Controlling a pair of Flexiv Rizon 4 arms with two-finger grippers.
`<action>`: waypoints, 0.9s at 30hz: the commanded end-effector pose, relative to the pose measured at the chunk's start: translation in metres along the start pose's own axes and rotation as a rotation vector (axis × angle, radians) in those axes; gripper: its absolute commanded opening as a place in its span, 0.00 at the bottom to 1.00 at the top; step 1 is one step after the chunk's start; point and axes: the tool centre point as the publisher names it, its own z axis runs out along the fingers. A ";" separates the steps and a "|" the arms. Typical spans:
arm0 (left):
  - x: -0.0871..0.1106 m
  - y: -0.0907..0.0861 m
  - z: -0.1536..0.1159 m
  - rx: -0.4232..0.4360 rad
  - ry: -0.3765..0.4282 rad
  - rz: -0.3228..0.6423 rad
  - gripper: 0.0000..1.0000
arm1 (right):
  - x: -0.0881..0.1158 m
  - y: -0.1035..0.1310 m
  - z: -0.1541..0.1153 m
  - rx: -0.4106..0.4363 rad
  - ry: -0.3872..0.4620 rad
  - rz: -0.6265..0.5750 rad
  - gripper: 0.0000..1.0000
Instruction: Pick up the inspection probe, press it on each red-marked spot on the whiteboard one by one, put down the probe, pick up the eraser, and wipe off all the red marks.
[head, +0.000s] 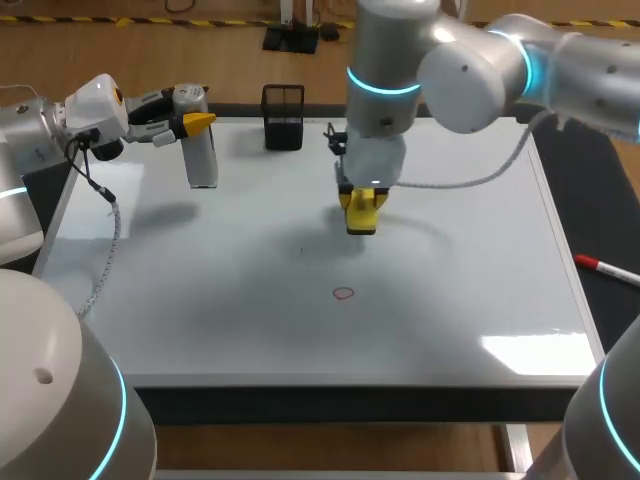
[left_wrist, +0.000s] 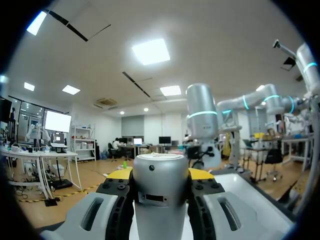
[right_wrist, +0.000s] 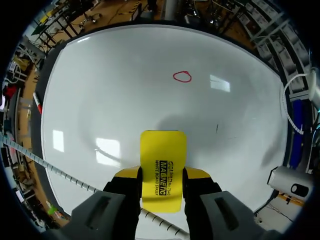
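Holder (head: 283, 117) and pen (head: 604, 266) at whiteboard (head: 450, 250) edges

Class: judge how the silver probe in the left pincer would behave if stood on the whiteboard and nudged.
The probe looks tall and narrow, so upright it would probably tip easily. Its round body would likely roll on the glossy whiteboard. It seems rigid and smooth, so the left pincer may need firm pressure.

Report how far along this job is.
Done: the eraser is picked up, right jaws shut on it over the whiteboard. In hand: the probe, not put down yet; left jaws grip it upright at the board's far left. Left: one red mark to wipe.
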 end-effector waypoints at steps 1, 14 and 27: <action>0.000 -0.002 0.000 -0.001 -0.001 0.000 0.00 | -0.016 -0.008 0.009 -0.014 0.024 -0.012 0.00; 0.000 -0.002 0.000 -0.001 -0.001 0.000 0.00 | -0.018 -0.010 0.024 -0.028 0.025 -0.034 0.00; 0.000 -0.002 0.000 -0.001 -0.001 0.000 0.00 | 0.005 -0.012 0.033 -0.034 0.044 -0.009 0.00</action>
